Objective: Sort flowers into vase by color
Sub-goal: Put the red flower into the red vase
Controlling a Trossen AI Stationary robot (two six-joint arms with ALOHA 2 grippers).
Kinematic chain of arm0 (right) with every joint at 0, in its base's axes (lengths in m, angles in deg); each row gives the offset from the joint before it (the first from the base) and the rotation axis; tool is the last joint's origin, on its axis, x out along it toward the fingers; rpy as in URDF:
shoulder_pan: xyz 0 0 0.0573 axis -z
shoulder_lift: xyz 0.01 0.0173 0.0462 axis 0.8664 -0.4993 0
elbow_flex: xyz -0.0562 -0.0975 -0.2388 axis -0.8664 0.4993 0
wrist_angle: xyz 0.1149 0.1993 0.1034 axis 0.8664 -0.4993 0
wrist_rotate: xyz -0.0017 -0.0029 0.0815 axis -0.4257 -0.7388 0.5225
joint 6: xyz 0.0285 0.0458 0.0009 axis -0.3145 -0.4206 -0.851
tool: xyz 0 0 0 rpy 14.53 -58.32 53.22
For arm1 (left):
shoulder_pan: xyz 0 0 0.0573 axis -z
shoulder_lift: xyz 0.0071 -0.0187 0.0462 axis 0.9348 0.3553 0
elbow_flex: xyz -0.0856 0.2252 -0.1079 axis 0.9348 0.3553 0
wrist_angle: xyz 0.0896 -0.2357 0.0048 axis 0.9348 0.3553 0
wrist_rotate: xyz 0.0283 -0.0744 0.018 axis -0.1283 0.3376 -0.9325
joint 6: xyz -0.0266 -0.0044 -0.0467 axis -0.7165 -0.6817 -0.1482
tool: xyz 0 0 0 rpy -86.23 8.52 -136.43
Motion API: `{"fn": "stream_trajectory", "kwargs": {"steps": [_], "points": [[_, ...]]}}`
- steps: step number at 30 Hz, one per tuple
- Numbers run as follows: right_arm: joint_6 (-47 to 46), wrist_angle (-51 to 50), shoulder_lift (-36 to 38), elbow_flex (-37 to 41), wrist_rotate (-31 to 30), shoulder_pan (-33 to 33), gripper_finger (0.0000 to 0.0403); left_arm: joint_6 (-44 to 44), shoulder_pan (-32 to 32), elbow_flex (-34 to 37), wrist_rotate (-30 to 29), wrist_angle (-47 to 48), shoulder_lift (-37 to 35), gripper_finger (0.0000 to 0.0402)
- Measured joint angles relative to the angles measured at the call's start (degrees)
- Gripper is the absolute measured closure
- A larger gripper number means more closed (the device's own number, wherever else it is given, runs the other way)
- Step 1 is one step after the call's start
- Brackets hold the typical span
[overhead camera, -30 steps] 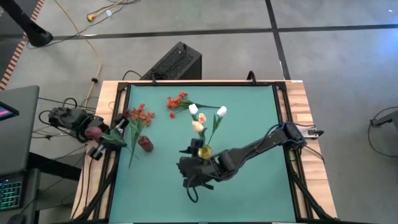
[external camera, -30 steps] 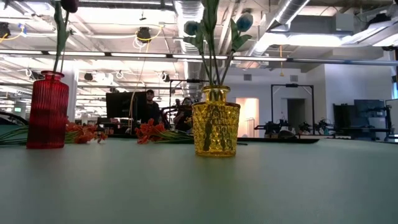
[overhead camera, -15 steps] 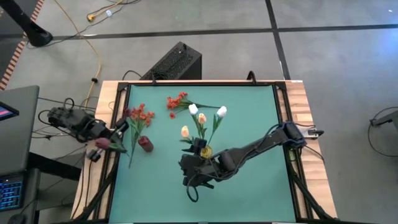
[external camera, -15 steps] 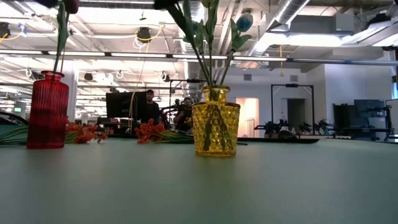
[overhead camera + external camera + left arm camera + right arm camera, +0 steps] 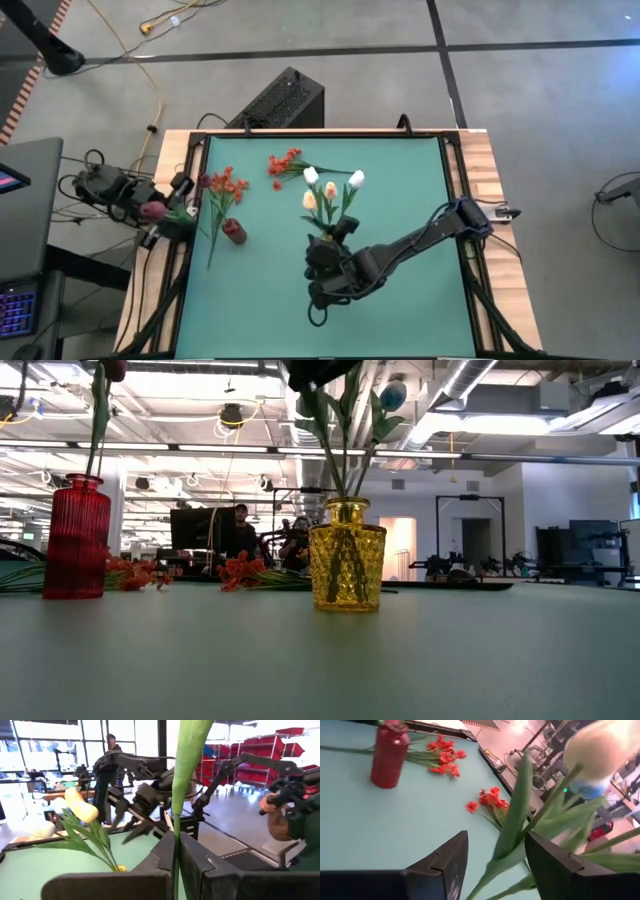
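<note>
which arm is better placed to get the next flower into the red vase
Left. Its gripper already grips a green stem at the table's left edge, near the red vase. The right gripper is open at the yellow vase.

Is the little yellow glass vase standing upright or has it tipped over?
Upright. In the low view the yellow glass vase stands flat on the green table, mouth upward, with green tulip stems rising from it.

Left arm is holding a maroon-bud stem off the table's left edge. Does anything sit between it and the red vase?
The left gripper grips the maroon flower beyond the table's left edge. Between it and the red vase lie the red-orange blossoms and their long stem on the mat. A stem already stands in the vase.
</note>
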Motion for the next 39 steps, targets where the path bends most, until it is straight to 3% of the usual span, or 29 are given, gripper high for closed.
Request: {"fn": "stream_trajectory", "kwargs": {"steps": [7,10,15,33,39], "points": [[7.4,6.5,0.0,0.5,6.9,-1.8,0.0239,2.4,0.0,2.3,-4.5,-1.4,0.0,0.0401],[7.5,6.1,0.0,0.5,7.5,-2.3,0.0258,3.9,0.0,5.1,-8.0,-3.6,0.0,0.0401],[7.4,6.1,0.0,0.5,7.1,-2.5,0.0282,5.3,0.0,6.6,-8.6,-4.7,-0.4,0.0401],[5.5,6.3,0.0,0.5,8.0,-4.8,0.0288,9.3,0.0,8.2,-9.8,-3.9,-0.8,0.0401],[5.0,6.3,0.0,0.5,8.3,-6.3,0.0288,10.3,0.0,8.2,-14.1,-1.8,-0.7,0.0401]]}}
